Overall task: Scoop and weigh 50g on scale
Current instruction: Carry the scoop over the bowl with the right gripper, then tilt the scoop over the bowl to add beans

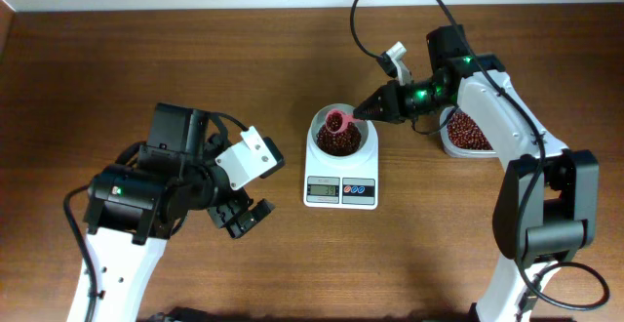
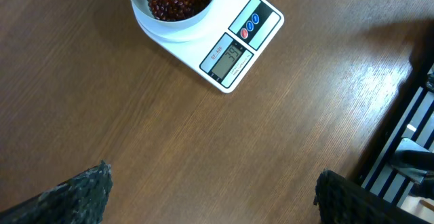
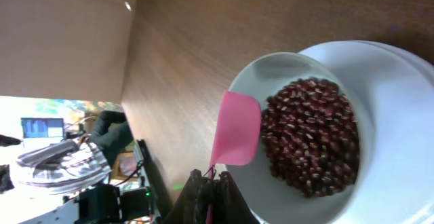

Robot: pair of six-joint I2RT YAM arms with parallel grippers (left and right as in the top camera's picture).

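The scale [image 1: 341, 191] is seen in the middle of the overhead picture, set flat on the brown table [image 1: 195, 59]. A round white bowl [image 3: 291, 56] is placed on top of the scale, and the beans [image 1: 345, 144] are heaped inside it, small and dark red-brown. A grey display [image 2: 227, 56] and a red and a blue button [image 2: 251, 22] are seen on the front part of the scale; the digits are too small to be read surely. The right hand [image 1: 364, 113] is reached in from the upper right and is closed tight on the handle of a pink spoon [image 1: 338, 119]. The spoon is held over the upper edge of the bowl, just beside the heap of beans. In the right wrist picture only a smooth pink face of the spoon is shown, so it cannot be told if any beans are in it. A clear tub [image 1: 458, 152] with more beans is seen at the right, partly hidden under the right arm, and it is set apart from the scale. The left hand [image 1: 246, 217] is seen at the lower left of the scale, well apart from it, with its fingers [image 2: 78, 193] spread wide and nothing held between them, and only bare table is seen below it
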